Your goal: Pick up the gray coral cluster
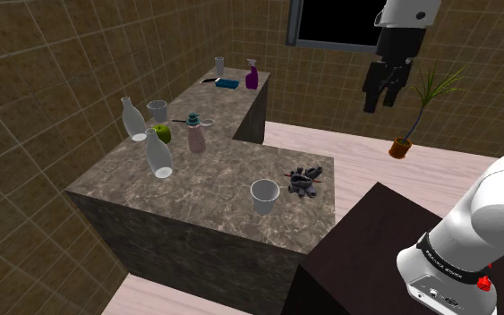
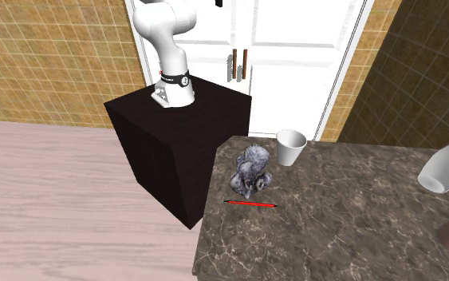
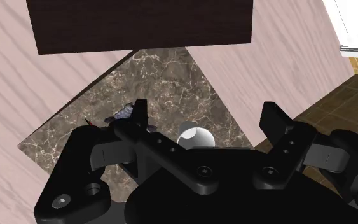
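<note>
The counter point(image 1: 205, 179) looks like dark brown stone with pale veins, and it is smooth. The gray coral cluster point(image 2: 252, 172), mid-frame in the second exterior view, is bumpy and rough. The white cup point(image 2: 290, 147) beside it is smooth and dull. The floor point(image 2: 71, 199) looks like pale wood. One bottle point(image 1: 158, 157) looks like clear glass.

A white cup point(image 1: 264, 196) stands near one corner of the marbled bench point(image 1: 214, 170), with a thin red stick point(image 2: 250, 204) close by. Clear bottles point(image 1: 158, 157) and a green apple point(image 1: 162, 134) sit along the opposite edge.
</note>
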Controlling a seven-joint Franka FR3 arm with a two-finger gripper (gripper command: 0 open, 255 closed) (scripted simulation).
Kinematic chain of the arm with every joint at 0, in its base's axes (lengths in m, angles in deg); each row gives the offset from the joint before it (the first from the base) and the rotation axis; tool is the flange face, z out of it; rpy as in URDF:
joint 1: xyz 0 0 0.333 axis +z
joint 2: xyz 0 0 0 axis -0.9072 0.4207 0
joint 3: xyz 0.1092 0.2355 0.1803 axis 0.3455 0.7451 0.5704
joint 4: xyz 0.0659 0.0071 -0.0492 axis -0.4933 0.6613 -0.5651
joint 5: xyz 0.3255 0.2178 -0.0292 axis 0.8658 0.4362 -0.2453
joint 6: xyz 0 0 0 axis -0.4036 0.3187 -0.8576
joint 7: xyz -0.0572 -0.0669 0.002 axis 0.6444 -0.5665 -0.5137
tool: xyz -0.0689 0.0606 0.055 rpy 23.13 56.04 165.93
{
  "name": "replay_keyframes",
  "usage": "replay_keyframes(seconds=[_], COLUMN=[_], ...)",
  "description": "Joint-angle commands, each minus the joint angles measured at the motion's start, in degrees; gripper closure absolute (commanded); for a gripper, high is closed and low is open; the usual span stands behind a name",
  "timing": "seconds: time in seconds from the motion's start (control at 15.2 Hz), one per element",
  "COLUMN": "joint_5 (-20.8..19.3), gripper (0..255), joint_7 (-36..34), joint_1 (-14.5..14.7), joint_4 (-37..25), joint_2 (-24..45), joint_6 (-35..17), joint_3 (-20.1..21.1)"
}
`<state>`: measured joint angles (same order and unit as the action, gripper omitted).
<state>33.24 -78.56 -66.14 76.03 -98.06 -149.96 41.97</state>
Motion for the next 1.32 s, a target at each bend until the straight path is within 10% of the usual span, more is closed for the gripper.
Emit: replay_keyframes(seconds=[0.0,1.25], joint_5=[0.0,1.84], gripper=[0,0], joint_7=[0.0,-15.24], joint_1=[0.0,-7.63], joint_4=[0.0,19.19], joint_2=[0.0,22.08], joint_6=[0.0,-51.4], joint_3=[0.0,4.06])
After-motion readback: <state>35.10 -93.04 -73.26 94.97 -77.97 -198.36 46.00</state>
